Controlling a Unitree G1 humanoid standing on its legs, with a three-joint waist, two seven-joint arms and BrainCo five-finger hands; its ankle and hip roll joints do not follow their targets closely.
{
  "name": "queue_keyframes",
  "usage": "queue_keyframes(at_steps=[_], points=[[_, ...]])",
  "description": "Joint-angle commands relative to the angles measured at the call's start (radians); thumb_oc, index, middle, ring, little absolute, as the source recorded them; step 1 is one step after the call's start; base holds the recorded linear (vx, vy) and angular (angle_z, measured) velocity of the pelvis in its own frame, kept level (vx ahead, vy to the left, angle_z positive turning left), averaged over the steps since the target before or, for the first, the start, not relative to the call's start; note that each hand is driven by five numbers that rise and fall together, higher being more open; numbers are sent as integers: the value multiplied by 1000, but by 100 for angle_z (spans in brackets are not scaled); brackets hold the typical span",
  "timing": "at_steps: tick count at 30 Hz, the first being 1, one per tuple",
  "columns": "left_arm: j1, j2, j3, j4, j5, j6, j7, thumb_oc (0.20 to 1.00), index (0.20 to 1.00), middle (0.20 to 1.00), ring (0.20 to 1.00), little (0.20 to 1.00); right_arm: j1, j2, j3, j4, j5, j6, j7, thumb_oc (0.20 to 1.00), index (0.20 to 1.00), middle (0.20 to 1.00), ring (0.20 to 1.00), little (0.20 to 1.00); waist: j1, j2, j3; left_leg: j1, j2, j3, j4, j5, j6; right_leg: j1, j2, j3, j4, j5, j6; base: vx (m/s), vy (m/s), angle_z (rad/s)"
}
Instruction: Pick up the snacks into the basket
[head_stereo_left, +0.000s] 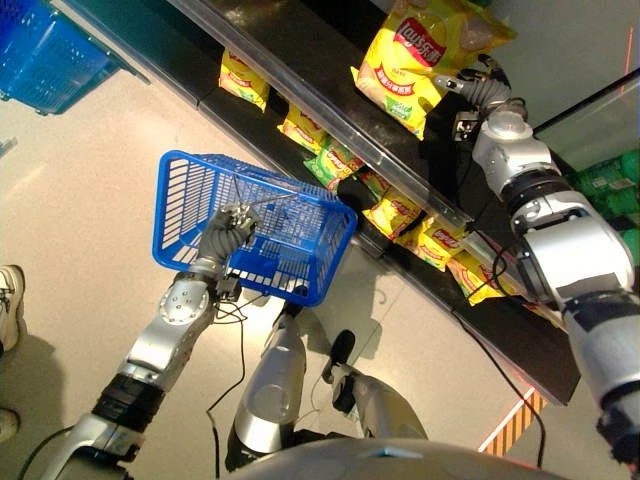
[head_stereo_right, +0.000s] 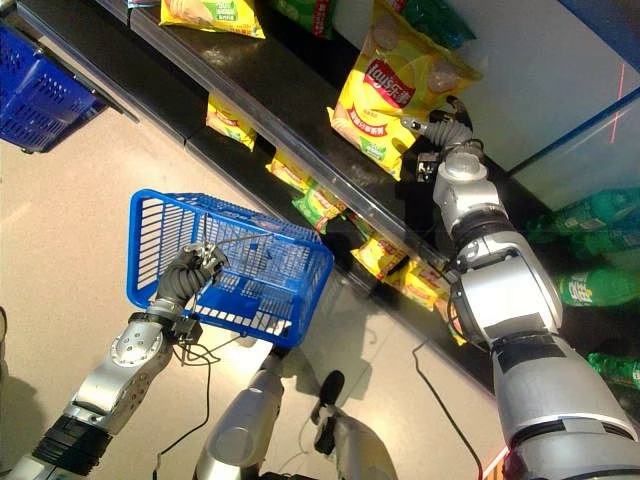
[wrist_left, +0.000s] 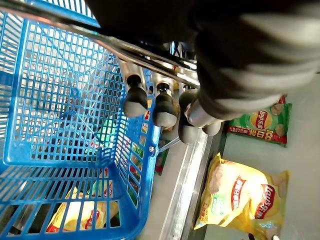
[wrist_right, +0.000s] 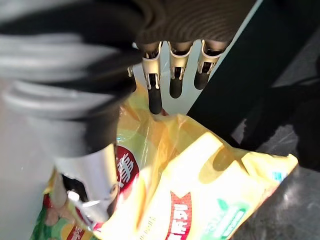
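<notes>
Yellow chip bag is beside your open right robot hand on the upper shelf, long axis tilted. Left robot hand is clenched on the blue basket's wire handle.

Shop aisle with a pale floor and dark shelving.

The floor is smooth and beige, glossy enough to catch soft reflections of light. A long dark shelf runs diagonally across the scene, edged with a silver rail, and a lower shelf sits beneath it near the floor. Behind the upper shelf is a plain pale wall. A second blue basket stands on the floor at the far left corner. An orange-and-white striped strip marks the floor beside the shelving's base. A person's shoe shows at the left edge.
</notes>
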Motion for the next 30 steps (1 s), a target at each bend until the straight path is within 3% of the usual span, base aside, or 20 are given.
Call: queue_keyframes(at_steps=[1,15,23,30], points=[[10,2,65,-157,6,-90,-30,200,200,200,200,200,39,-40,41,-50,12,-47,4,1000,1000,1000,1000,1000,-20,0,-115,49,-45,-3,49,-140,39,57,-41,5,12,2,84,-15,-3,-5],[58,4,101,-144,19,-70,-12,200,200,200,200,200,88,-11,29,-53,-13,-45,-4,1000,1000,1000,1000,1000,-35,-3,-114,61,-18,11,50,-136,31,50,-19,13,16,-1,72,-12,-21,-2],[58,-2,95,-148,19,-65,-25,200,200,200,200,200,123,-43,0,-45,-13,-37,2,1000,1000,1000,1000,1000,-46,-3,-125,85,-8,12,40,-134,25,55,-6,18,25,-20,60,-6,-34,-11],[62,-5,76,-168,5,-55,-20,200,200,200,200,200,120,-14,-25,-13,48,-41,-1,1000,1000,1000,1000,1000,-43,5,-96,54,-12,-7,46,-117,24,31,-6,-4,35,-20,57,-21,-21,3]])
